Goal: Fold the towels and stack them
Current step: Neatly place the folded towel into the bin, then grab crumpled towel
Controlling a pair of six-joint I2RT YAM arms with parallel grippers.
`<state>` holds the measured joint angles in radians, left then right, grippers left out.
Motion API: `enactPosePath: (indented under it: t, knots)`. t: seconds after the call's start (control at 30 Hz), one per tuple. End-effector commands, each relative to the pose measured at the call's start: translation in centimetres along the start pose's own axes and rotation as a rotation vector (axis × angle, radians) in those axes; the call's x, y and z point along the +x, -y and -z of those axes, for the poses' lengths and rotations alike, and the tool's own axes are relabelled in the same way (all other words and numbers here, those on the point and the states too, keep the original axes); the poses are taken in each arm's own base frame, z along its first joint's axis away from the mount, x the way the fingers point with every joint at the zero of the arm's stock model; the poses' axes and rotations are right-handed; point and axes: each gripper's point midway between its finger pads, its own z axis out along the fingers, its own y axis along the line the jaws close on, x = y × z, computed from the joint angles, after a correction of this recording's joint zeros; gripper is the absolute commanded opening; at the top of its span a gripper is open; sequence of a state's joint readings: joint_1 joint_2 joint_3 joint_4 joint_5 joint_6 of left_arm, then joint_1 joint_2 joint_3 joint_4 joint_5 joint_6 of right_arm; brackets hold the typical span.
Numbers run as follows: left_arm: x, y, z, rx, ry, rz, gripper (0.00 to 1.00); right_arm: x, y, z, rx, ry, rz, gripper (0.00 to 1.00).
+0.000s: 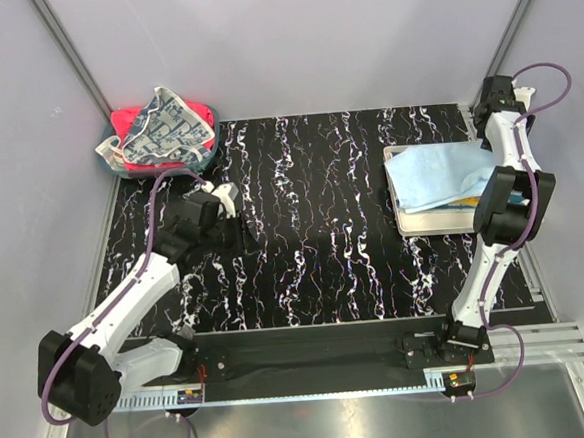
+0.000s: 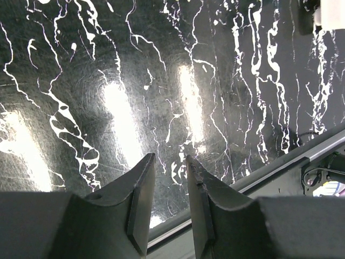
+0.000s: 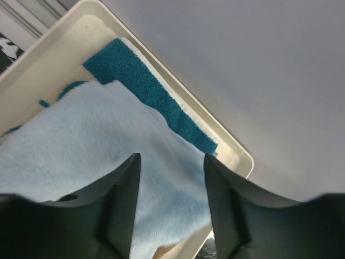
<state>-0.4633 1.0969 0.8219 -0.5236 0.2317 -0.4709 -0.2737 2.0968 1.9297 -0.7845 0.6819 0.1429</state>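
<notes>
My right end effector [image 3: 171,178] hangs over the cream tray [image 1: 404,221] at the right of the overhead frame. Its jaws are spread with nothing between them. The folded light blue towel [image 3: 81,140] lies below on the tray, on top of a teal towel [image 3: 145,89] whose edge shows along the far rim. I judge this to be the stacking step for the blue one, which looks done. My left end effector [image 2: 170,162] hovers above the bare black counter [image 1: 323,227], jaws slightly parted and empty. The printed white towel [image 1: 165,123] and red-pink towel [image 1: 197,115] sit heaped in the upper left. Next I should fetch one and spread it flat at mid-counter.
</notes>
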Motion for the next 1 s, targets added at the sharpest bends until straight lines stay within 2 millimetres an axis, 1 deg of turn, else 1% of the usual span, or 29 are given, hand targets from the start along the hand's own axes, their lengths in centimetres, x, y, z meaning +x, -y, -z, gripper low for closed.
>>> enactPosePath:
  t: [0.0,0.03,0.1,0.13,0.2,0.23,0.27,0.3,0.33,0.4,0.43,0.47,0.5,0.53,0.57,0.6,0.63,0.67,0.7,0.73,0.77,0.8,0.83,0.87,0.9,0.93,0.97]
  knots:
    - [-1.1,0.6,0.0,0.021,0.03,-0.014,0.35,-2.2,0.8,-0.4,0.033,0.064,-0.037,0.59]
    - [-1.1,0.5,-0.1,0.02,0.027,-0.011,0.35,-2.6,0.7,-0.2,0.024,0.069,-0.041,0.64]
    - [-1.2,0.6,-0.2,0.021,0.026,-0.012,0.35,-2.6,0.6,0.1,0.006,0.057,-0.045,0.74]
    - [-1.2,0.6,-0.3,0.022,0.024,-0.012,0.35,-3.1,0.4,0.5,-0.018,0.062,-0.054,0.75]
    - [-1.2,0.6,-0.3,0.025,0.023,-0.009,0.35,-3.2,0.4,1.5,-0.052,0.053,-0.074,0.76]
    - [-1.2,0.7,-0.4,0.026,0.022,-0.01,0.35,-3.5,-0.1,2.4,-0.113,0.053,-0.09,0.76]
    - [-1.2,0.7,-0.4,0.025,0.021,-0.01,0.35,-3.4,-0.3,3.1,-0.141,0.044,-0.108,0.76]
    - [-1.2,0.6,-0.5,0.023,0.02,-0.009,0.35,-2.8,-1.3,3.5,-0.199,0.027,-0.114,0.76]
    - [-1.2,0.6,-0.5,0.022,0.019,-0.007,0.35,-3.1,-1.4,4.9,-0.249,0.036,-0.133,0.76]
    - [-1.2,0.5,-0.6,0.017,0.018,-0.002,0.36,-2.9,-2.6,6.7,-0.323,0.041,-0.152,0.76]
    - [-1.3,0.5,-0.6,0.017,0.023,-0.003,0.36,-2.1,-3.2,8.0,-0.378,0.037,-0.145,0.77]
    - [-1.5,0.4,-0.5,0.006,0.032,-0.001,0.37,-2.1,-4.6,9.5,-0.422,0.064,-0.137,0.78]
    - [-1.7,0.3,-0.6,-0.001,0.036,-0.001,0.37,-0.6,-5.6,10.1,-0.459,0.037,-0.13,0.78]
    - [-2.0,0.2,-0.5,-0.014,0.048,-0.002,0.37,-1.2,-5.9,12.0,-0.502,0.08,-0.143,0.78]
    - [-2.3,0.1,-0.4,-0.021,0.053,0.0,0.38,-0.8,-6.8,13.4,-0.533,0.094,-0.138,0.79]
    - [-3.2,0.4,0.0,-0.027,0.078,0.006,0.39,1.4,-8.6,14.7,-0.572,0.077,-0.101,0.79]
    - [-4.1,0.1,0.1,-0.055,0.109,0.011,0.4,1.0,-9.2,17.3,-0.633,0.132,-0.117,0.79]
    - [-5.0,0.1,0.2,-0.075,0.14,0.033,0.41,1.7,-10.3,18.7,-0.683,0.137,-0.126,0.79]
    - [-7.0,0.1,0.4,-0.103,0.186,0.055,0.41,5.2,-13.1,20.8,-0.763,0.107,-0.06,0.8]
    - [-8.7,-0.6,0.6,-0.151,0.232,0.084,0.41,4.9,-13.7,23.1,-0.831,0.159,-0.083,0.8]
    - [-10.3,-1.2,0.7,-0.185,0.271,0.143,0.41,6.1,-14.9,24.3,-0.883,0.148,-0.079,0.8]
    - [-13.4,-2.5,0.8,-0.234,0.335,0.201,0.41,9.4,-16.8,26.2,-0.961,0.109,-0.021,0.8]
    - [-15.3,-4.1,1.0,-0.304,0.403,0.242,0.42,10.0,-17.7,27.5,-1.01,0.117,-0.016,0.8]
    - [-16.8,-5.2,1.1,-0.344,0.447,0.287,0.42,11.3,-18.4,28.5,-1.042,0.104,0.006,0.8]
    - [-18.6,-7.0,1.5,-0.408,0.497,0.328,0.46,12.8,-19.0,28.8,-1.059,0.082,0.035,0.8]
    - [-20.9,-9.0,1.4,-0.501,0.553,0.362,0.46,14.5,-20.0,30.2,-1.093,0.072,0.078,0.8]
    - [-22.1,-10.3,1.1,-0.542,0.578,0.397,0.46,15.4,-20.3,30.6,-1.105,0.065,0.107,0.8]
